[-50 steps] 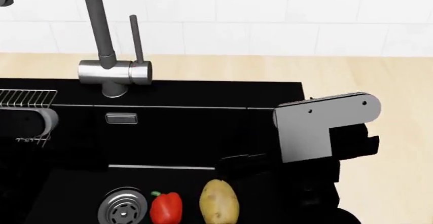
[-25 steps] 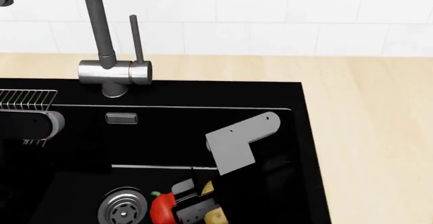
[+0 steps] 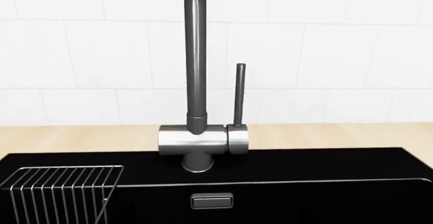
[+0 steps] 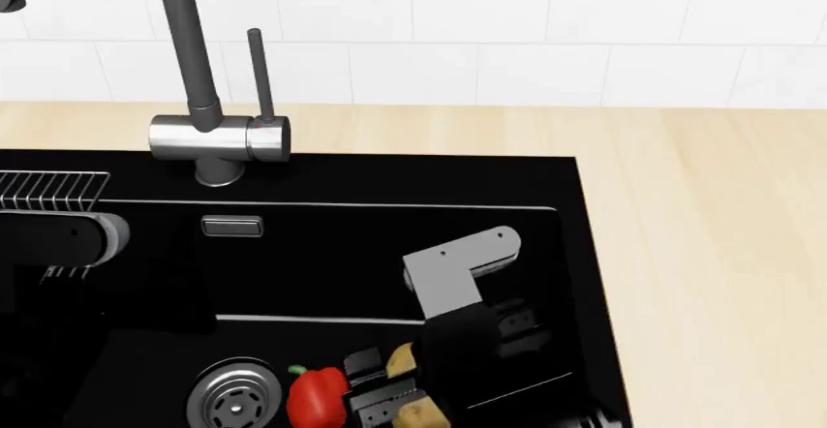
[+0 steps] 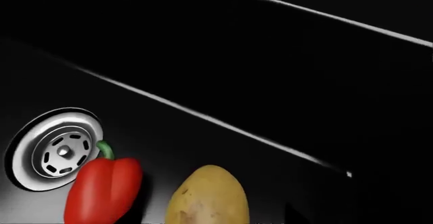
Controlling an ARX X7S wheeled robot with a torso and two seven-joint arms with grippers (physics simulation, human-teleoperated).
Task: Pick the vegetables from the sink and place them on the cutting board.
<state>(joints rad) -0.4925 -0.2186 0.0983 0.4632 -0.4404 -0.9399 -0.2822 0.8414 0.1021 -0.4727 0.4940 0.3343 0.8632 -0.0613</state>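
Observation:
The black sink [image 4: 336, 254] holds the red bell pepper [image 4: 317, 396] and the yellow-brown potato [image 4: 403, 358] side by side on its floor, next to the steel drain [image 4: 236, 396]. My right gripper [image 4: 387, 389] is down in the basin, its fingers apart on either side of the potato and hiding most of it. The right wrist view shows the pepper [image 5: 105, 188] and the potato [image 5: 206, 196] close up, without fingers. My left arm [image 4: 91, 237] hangs at the sink's left side; its fingers are lost against the black. The cutting board is out of view.
The grey faucet [image 4: 213, 137] stands behind the basin, with the overflow plate [image 4: 232, 226] below it. A wire rack [image 4: 52, 188] hangs at the sink's left. Light-wood countertop [image 4: 711, 254] runs along the right, and white tiles rise behind it.
My right gripper has come down from the sink's right rim into the basin and now straddles the potato. The left arm has barely moved.

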